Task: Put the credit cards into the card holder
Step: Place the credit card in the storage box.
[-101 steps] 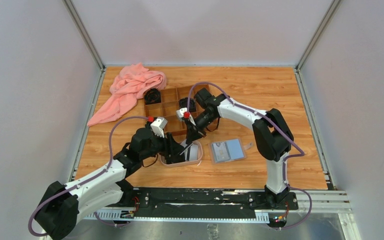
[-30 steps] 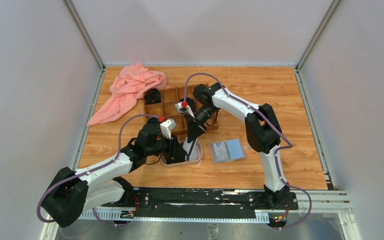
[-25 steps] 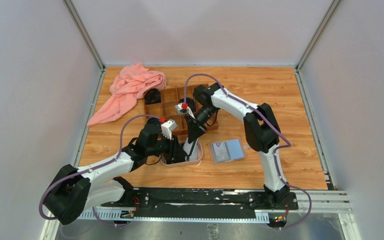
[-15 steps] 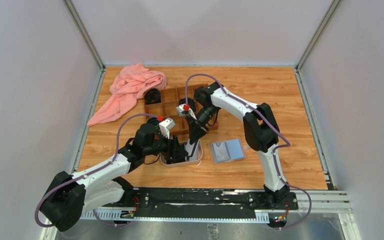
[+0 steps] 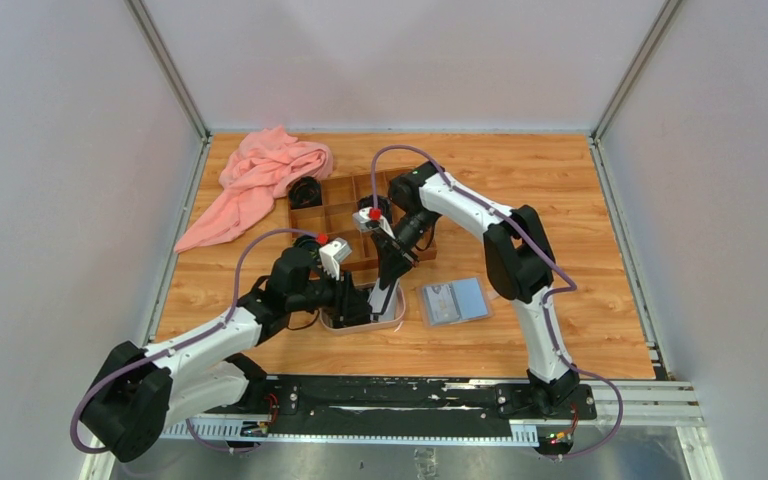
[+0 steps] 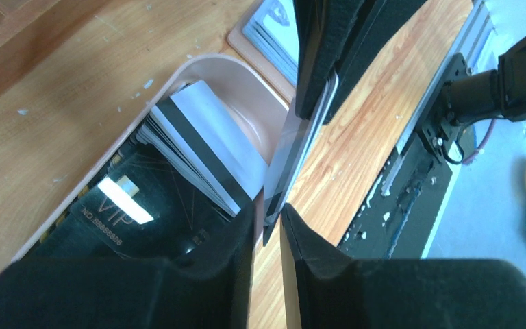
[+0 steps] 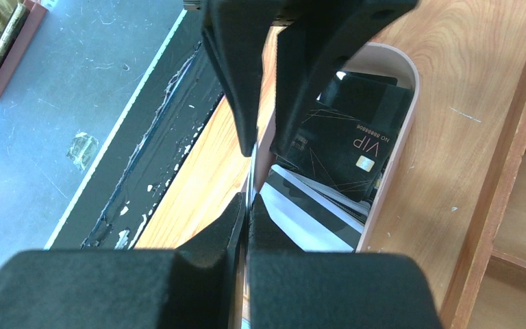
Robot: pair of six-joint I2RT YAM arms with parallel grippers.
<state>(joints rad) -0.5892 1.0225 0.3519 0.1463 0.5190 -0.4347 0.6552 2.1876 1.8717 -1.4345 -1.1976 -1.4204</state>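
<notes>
A thin credit card (image 6: 294,157) stands edge-on above the oval pinkish tray (image 5: 360,326). My right gripper (image 7: 246,205) is shut on the card's one end; it also shows in the top view (image 5: 385,285). My left gripper (image 6: 267,216) is only narrowly open, its jaws a little apart with the card's other end between the tips, against one finger. A black VIP card (image 6: 123,205) and a white card with a black stripe (image 6: 205,147) lie in the tray. The card holder (image 5: 453,300) lies open to the right of the tray, pale grey-blue inside.
The brown wooden compartment box (image 5: 345,215) stands just behind the tray, its edge in the right wrist view (image 7: 514,171). A pink cloth (image 5: 260,180) and a black coiled item (image 5: 305,190) lie at the back left. The black base rail (image 5: 390,395) runs along the near edge.
My right gripper has come up a little to meet the left gripper over the tray. Over the last second both arms have shifted only slightly.
</notes>
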